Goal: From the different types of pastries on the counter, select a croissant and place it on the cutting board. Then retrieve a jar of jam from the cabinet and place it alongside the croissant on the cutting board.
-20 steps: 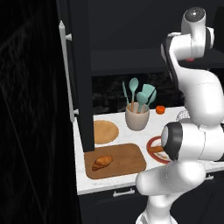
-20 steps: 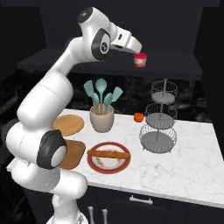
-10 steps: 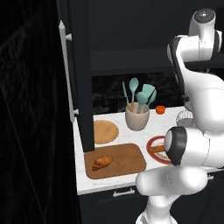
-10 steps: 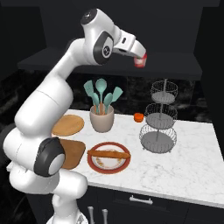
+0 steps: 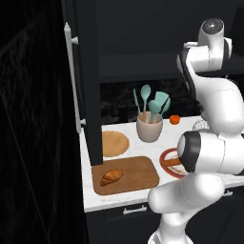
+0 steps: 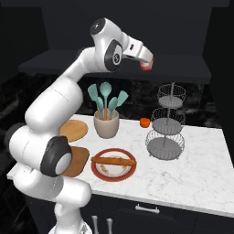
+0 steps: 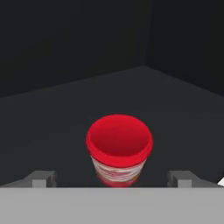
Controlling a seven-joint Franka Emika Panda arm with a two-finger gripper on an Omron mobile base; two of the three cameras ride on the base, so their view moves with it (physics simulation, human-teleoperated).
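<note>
End effector [image 7: 113,177]: jaws wide open, nothing gripped, one fingertip on each side of the jar.
Jar of jam [image 7: 119,148]: between the fingertips, standing on the dark cabinet shelf [image 7: 65,109] (red lid facing the hand camera).
Croissant [image 5: 111,177]: far below the end effector, lying on the cutting board [image 5: 136,174].

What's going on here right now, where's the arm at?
The croissant already lies on the cutting board. The arm is reaching up to the cabinet shelf, and the gripper has its jaws open on either side of the jar of jam, which stands on the shelf, not yet gripped.
</note>
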